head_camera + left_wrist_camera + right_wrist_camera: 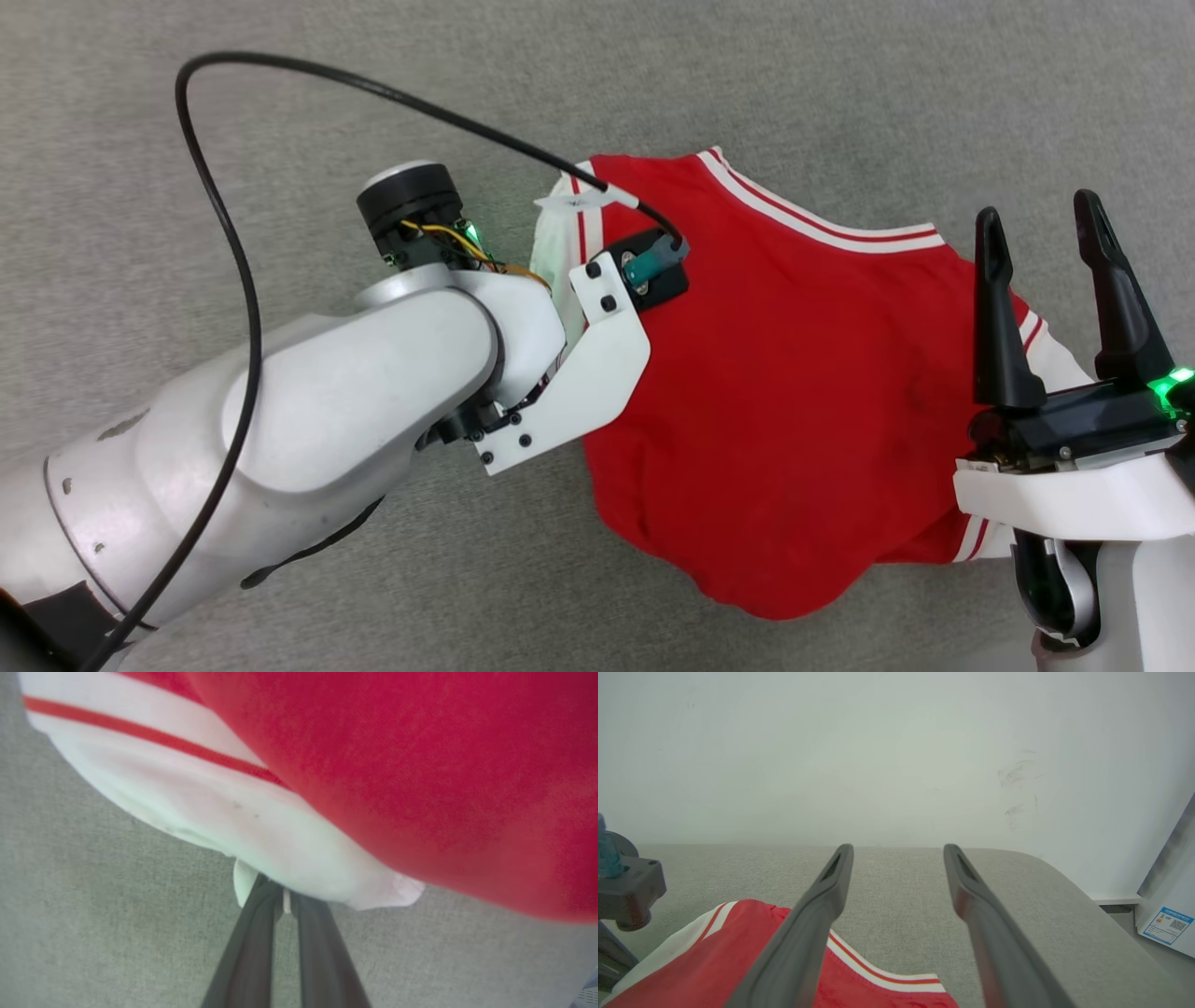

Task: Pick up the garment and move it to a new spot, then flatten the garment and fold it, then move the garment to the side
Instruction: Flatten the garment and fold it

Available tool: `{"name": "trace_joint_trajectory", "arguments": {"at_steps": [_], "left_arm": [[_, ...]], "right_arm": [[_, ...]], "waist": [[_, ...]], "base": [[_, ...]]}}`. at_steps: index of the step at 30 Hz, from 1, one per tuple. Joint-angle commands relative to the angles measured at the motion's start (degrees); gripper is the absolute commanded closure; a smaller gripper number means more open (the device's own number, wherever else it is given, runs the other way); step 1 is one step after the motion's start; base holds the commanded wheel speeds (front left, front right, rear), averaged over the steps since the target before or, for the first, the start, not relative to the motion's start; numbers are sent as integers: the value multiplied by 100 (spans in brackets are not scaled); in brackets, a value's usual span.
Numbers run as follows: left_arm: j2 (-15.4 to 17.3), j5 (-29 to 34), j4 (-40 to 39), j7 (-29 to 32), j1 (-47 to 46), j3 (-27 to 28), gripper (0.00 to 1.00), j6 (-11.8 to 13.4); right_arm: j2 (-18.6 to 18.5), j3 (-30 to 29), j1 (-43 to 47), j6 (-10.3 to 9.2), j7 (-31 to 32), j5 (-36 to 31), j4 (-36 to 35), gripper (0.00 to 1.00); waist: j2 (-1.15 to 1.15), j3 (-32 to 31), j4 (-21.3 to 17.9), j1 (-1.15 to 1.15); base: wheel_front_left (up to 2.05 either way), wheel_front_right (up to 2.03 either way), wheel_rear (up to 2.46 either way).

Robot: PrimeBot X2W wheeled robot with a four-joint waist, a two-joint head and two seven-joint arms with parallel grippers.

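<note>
While the left gripper (pixel 283 897) pinches the garment (pixel 420 788), the right gripper (pixel 1038 213) stands wide, empty.

Home-like room: grey fabric-covered surface (pixel 840 75), plain white wall (pixel 878 756), white appliance (pixel 1169 882) bearing energy label (pixel 1168 925).

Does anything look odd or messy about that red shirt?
The shirt lies rumpled, not flat, its near edge seemingly tucked under. The left gripper pinches the white sleeve, which carries small dark specks. No tear shows.
</note>
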Motion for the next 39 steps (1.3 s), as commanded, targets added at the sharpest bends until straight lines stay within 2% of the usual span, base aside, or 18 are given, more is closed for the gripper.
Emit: {"name": "trace_joint_trajectory", "arguments": {"at_steps": [1,5,8,13,18,23,28,33,34,35,39], "left_arm": [[146,29,136,-1,257,-169,100,-1],[114,-91,-51,-580,-27,-103,100,-1],[241,-239,-139,-1038,-152,-97,100,-1],[815,-524,-59,-1532,-154,-97,100,-1],[1505,-857,290,-1779,82,-97,100,0],[1931,-1149,829,-1932,472,-98,100,0],[2067,-1457,1300,-1960,1001,-102,100,-1],[1950,-1697,1571,-2127,1518,-123,98,-2],[1932,-1712,1594,-2187,1522,-121,14,-3],[1923,-1680,1593,-2273,1479,-108,0,-3],[1996,-1733,1379,-2430,1113,6,0,0]], "right_arm": [[20,-16,-46,-6,-11,-53,18,0],[20,-91,79,-6,-11,-125,44,0],[18,-181,198,-6,-11,-176,42,0],[18,-298,416,-6,-11,-238,10,0],[18,-356,527,-6,-11,-292,-30,0],[17,-343,561,-6,-11,-320,13,0],[17,-310,511,-6,-11,-335,82,0],[18,-344,532,-6,-11,-305,167,0],[18,-357,552,-6,-11,-303,183,0],[18,-374,573,-6,-11,-306,197,0],[18,-428,636,-6,-11,-316,202,0]], "waist": [[0,-108,88,0],[0,-410,314,0],[0,-647,528,0],[0,-953,875,0],[0,-1086,1125,0],[0,-1112,1244,0],[0,-1094,1235,0],[0,-1139,1208,0],[0,-1167,1214,0],[0,-1193,1226,0],[0,-1327,1266,0]], "base": [[0,0,0],[0,0,0],[0,0,0],[0,0,0],[0,0,0],[0,0,0],[0,0,0],[0,0,0],[0,0,0],[0,0,0],[0,0,0]]}}
